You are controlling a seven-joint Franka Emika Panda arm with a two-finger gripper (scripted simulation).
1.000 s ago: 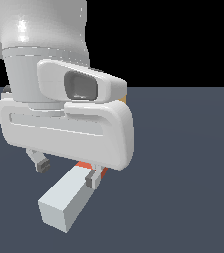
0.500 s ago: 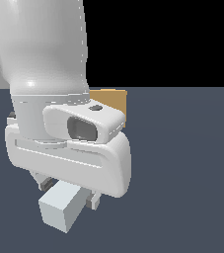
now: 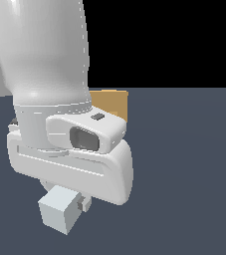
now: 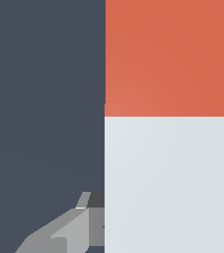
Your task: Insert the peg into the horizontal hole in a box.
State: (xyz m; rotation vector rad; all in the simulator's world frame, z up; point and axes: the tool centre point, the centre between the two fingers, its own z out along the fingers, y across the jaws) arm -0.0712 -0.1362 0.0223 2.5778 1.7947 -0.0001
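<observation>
Wrist view fills with the peg (image 4: 166,148), apparently clamped in the tool (image 4: 158,222); its white end pokes out lower left in the exterior view. The box (image 3: 110,103), mid-frame, stands apart: insertion remains, hole hidden.

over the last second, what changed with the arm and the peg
The arm's hand came down over the peg in the exterior view; less of the peg shows, its red end now hidden there. More of the box is uncovered behind. The gripper has closed on the peg; the box has not moved.
</observation>
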